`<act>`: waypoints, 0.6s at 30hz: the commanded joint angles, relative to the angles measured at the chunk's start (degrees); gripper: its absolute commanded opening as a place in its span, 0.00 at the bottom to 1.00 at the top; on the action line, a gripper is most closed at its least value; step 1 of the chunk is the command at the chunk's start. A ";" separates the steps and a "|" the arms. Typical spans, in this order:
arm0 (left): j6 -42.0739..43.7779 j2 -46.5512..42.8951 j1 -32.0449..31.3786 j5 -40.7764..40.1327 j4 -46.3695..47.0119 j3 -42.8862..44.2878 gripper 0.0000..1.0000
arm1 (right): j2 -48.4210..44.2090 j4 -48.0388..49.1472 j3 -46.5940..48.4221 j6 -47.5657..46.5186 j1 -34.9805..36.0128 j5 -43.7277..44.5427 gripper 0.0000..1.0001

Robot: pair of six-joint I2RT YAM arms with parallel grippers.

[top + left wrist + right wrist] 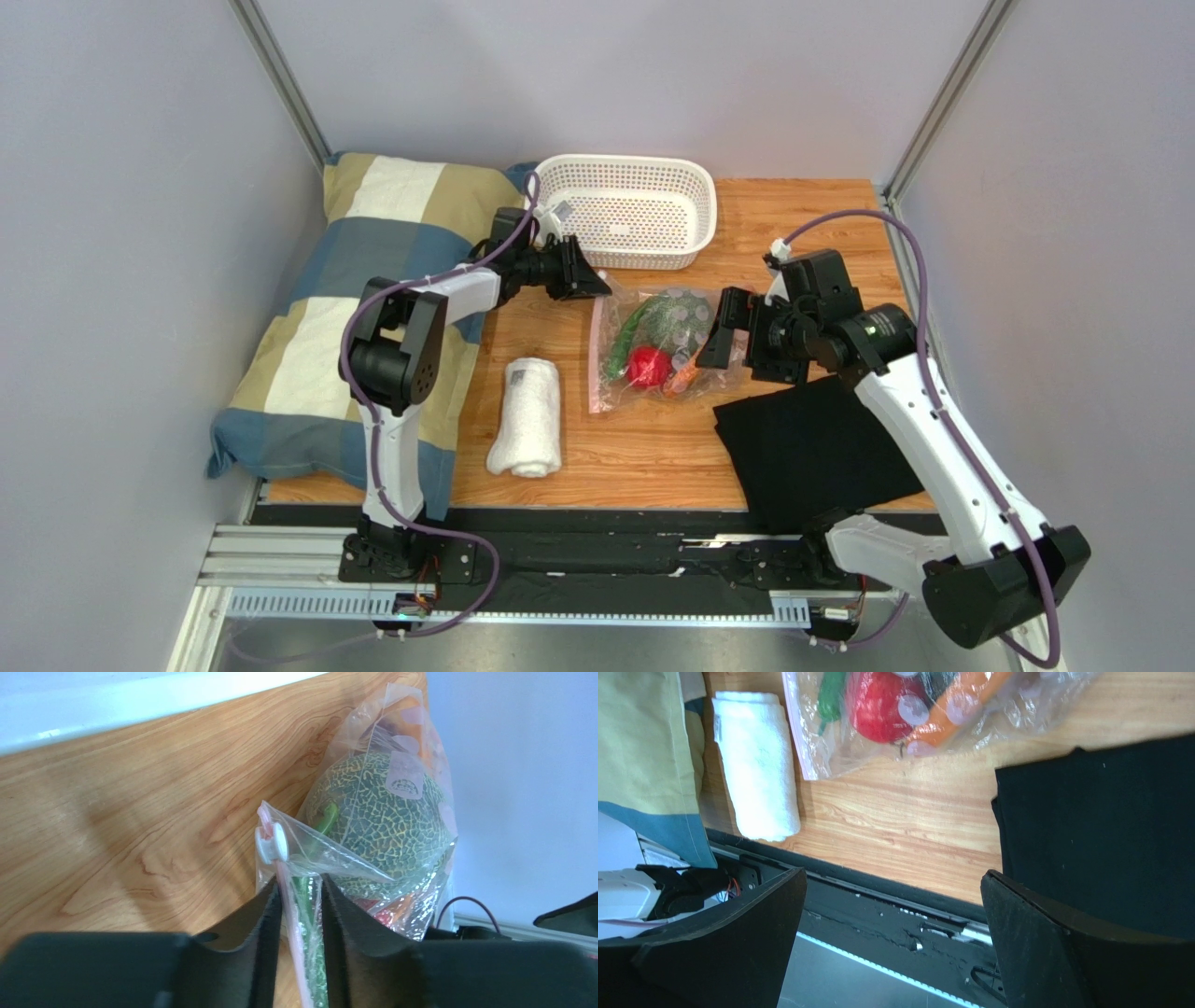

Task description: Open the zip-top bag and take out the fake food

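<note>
The clear zip-top bag (659, 329) lies mid-table with the fake food inside: a round netted green vegetable (379, 812), a red tomato (882, 707), a green pepper (829, 693) and an orange piece (948, 707). My left gripper (601, 286) is at the bag's far left corner. In the left wrist view its jaws (298, 882) are closed narrowly on the pink zip strip just below the white slider (271, 842). My right gripper (720, 329) is wide open and empty by the bag's right edge. In the right wrist view (892, 875) the bag lies beyond its fingertips.
A rolled white towel (526, 416) lies left of the bag. A white basket (627, 163) stands at the back. A black cloth (821, 448) covers the near right. A plaid pillow (358, 308) fills the left side.
</note>
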 commanded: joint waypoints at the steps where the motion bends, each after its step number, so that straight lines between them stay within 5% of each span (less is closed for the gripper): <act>1: 0.92 0.01 0.26 1.64 3.02 0.21 0.39 | 4.42 6.85 3.62 -1.94 -0.14 -1.44 0.99; 4: 1.01 0.62 0.26 2.07 3.98 -0.23 0.33 | 7.93 9.13 4.59 -2.91 -0.14 -1.79 0.99; 8: 1.71 0.28 0.26 3.74 5.13 -0.32 0.00 | 12.50 15.35 6.08 -5.98 -1.19 -1.17 1.00; 14: 13.90 -3.68 0.26 7.42 -6.38 6.88 0.00 | 18.40 30.29 8.97 -15.46 -5.14 -12.57 0.92; 18: 19.82 -7.45 0.26 9.80 -14.29 9.52 0.00 | 24.71 31.55 13.89 -28.20 -6.46 -22.50 0.88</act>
